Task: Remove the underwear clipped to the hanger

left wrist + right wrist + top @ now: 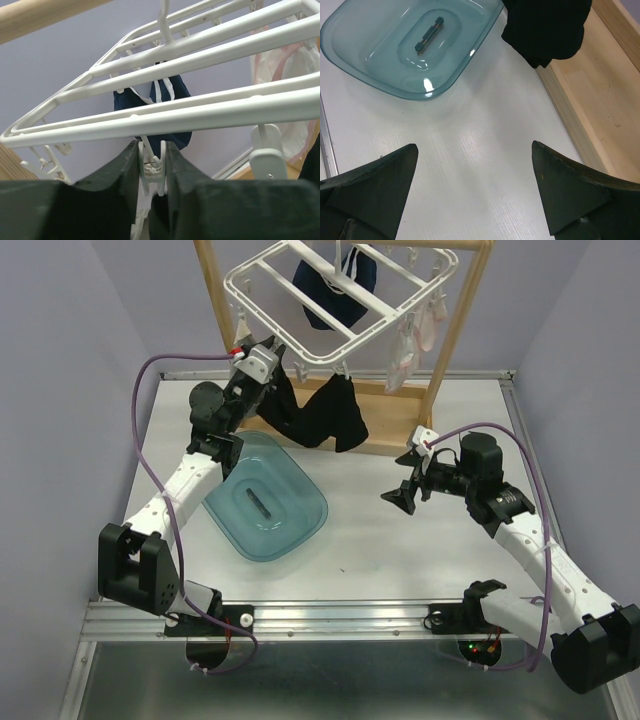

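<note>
The white hanger (300,315) hangs from the wooden stand, tilted. A navy underwear (340,285) is clipped in its middle, a pale pink-white one (412,340) at its right, and a black one (325,412) dangles from its near edge. My left gripper (266,350) is raised to that near edge. In the left wrist view it (151,150) is shut on a white clip (152,167) under the hanger's bars (200,107), with the navy underwear (172,97) behind. My right gripper (399,480) is open and empty above the table (474,146). A grey-beige garment is partly in view at the hanger's left corner.
A teal translucent lid-like tray (290,525) lies on the table under the left arm, also in the right wrist view (380,60). The wooden stand's base (390,420) and posts (455,320) stand at the back. The black garment's tip (545,30) hangs over the base's edge.
</note>
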